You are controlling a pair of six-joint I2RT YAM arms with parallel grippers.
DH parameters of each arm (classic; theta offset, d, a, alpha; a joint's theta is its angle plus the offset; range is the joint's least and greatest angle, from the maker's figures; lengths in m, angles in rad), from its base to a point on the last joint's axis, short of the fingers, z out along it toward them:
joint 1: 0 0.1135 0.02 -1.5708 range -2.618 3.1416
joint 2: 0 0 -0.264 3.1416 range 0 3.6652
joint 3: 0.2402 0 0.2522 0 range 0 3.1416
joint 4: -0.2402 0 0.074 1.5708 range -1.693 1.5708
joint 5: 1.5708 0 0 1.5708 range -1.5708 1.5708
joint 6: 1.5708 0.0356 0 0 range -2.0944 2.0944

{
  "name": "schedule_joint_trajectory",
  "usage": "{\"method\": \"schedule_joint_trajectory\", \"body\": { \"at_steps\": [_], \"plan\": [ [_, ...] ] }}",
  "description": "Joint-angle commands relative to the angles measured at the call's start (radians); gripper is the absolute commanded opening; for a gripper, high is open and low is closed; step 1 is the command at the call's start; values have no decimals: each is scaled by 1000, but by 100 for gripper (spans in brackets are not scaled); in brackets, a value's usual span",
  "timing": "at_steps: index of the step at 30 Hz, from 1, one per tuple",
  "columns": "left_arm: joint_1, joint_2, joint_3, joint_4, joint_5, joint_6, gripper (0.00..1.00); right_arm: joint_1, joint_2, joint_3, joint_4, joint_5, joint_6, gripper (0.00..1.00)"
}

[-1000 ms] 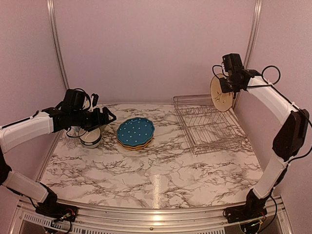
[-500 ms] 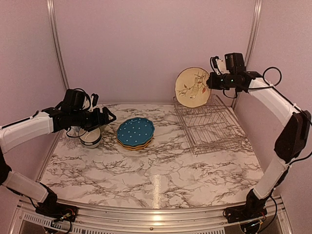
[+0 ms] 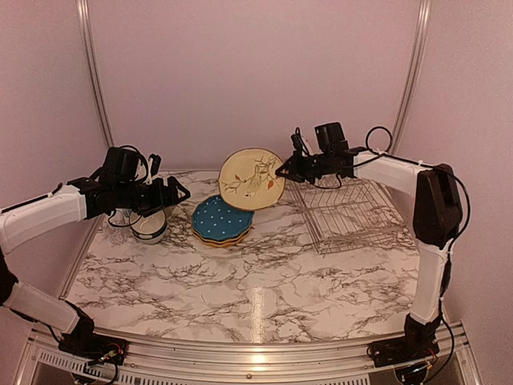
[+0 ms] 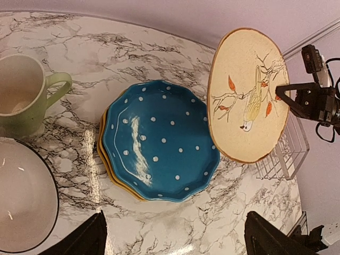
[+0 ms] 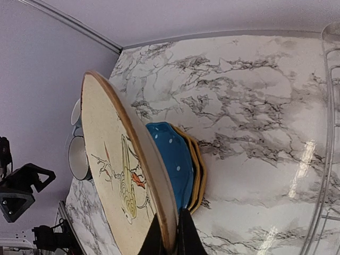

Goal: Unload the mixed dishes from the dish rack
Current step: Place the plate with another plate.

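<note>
Upper centre, top view: the right gripper (image 3: 282,171), jaws clamped on the cream plate (image 3: 251,179) rim, has carried it left from above the rack (image 3: 345,212). It now hangs tilted over the stacked plates (image 3: 222,220), so stacking is probably next. The left gripper (image 3: 178,192) jaws are spread, holding nothing.

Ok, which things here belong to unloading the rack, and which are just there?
Job: dish rack, cream plate in the right gripper, blue-and-yellow plate stack.
Just there: white bowl, pale-green mug, marble table, metal frame posts.
</note>
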Motion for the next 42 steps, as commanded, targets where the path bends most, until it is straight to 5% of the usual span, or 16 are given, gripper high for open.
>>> {"method": "schedule_joint_trajectory", "body": {
  "at_steps": [1,42],
  "plan": [
    [-2,-25,-16,-13,-16,16,92,75,34,102,145,-98,77,0],
    [-3,-20,-12,-10,-16,16,92,188,341,369,-117,106,-6,7]
  ]
}}
